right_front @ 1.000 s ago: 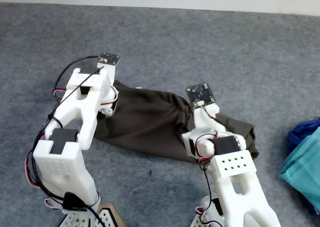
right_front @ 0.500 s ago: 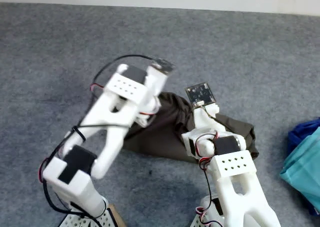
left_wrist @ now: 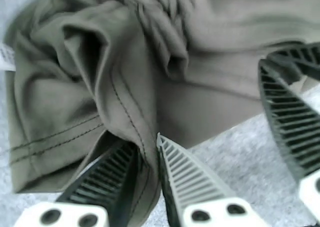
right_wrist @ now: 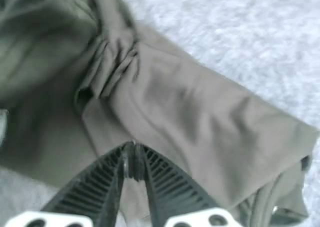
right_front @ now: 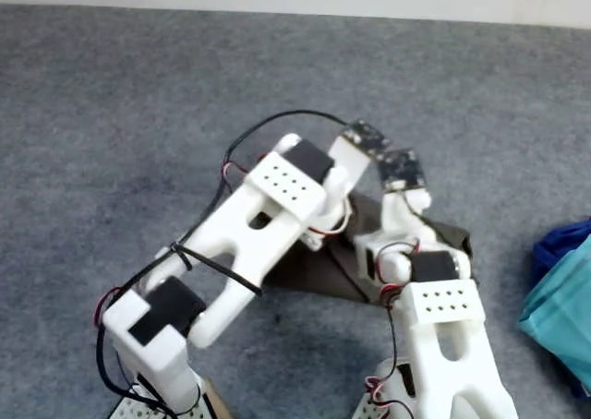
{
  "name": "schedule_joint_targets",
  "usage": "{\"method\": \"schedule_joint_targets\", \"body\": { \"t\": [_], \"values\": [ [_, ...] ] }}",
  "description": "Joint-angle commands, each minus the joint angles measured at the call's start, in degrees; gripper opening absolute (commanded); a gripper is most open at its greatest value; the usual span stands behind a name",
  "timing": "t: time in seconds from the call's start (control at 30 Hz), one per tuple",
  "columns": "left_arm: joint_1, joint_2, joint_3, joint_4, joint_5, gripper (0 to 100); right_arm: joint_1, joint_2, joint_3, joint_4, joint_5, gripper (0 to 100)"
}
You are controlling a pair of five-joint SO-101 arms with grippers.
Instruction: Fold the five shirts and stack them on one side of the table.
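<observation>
A dark olive shirt (right_front: 309,269) lies bunched on the grey table, mostly hidden under both arms in the high view. In the left wrist view its creased, stitched fabric (left_wrist: 100,87) lies in folds, and my left gripper (left_wrist: 147,143) is shut on a fold of the hem. My right gripper (right_wrist: 132,152) is shut on nothing over the same shirt (right_wrist: 200,117), its tips over a flat layer beside a gathered pleat. The two grippers sit close together over the shirt's right part; the right gripper's ribbed finger (left_wrist: 290,122) appears in the left wrist view.
A teal shirt (right_front: 563,308) and a blue shirt (right_front: 559,239) are piled at the table's right edge. Grey carpet-like surface (right_front: 138,114) stretches to the left and far side of the arms.
My left arm has swung right across the table, carrying the shirt's left end over toward the right gripper. The shirt is now doubled up and much shorter. The right arm shifted slightly.
</observation>
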Motion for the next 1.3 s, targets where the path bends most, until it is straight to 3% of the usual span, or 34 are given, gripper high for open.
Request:
{"method": "schedule_joint_targets", "body": {
  "t": [0.0, 0.2, 0.63, 0.83, 1.03, 1.27],
  "values": [
    [3.1, 2.5, -9.4, -0.4, 0.4, 1, 3.4, -1.7, -0.9, -1.4, -1.4, 0.6],
    [7.3, 10.8, -23.7, 2.1, 0.5, 1, 7.3, -1.7, -0.9, -1.8, -1.9, 0.6],
    [18.5, 22.3, -40.4, 5.3, 11.6, 1, 25.0, -1.7, -0.3, -3.4, -4.2, 0.6],
    [19.4, 25.9, -48.0, 5.1, 15.6, 1, 28.9, -1.7, -0.9, -3.4, -6.1, 0.6],
    [19.4, 29.8, -54.7, 4.9, 18.5, 1, 41.8, -4.5, -8.1, -3.0, -8.6, 0.6],
    [21.4, 35.4, -60.1, 4.9, 20.1, 1, 49.5, -14.5, -11.7, -1.0, -8.2, 0.6]
  ]
}}
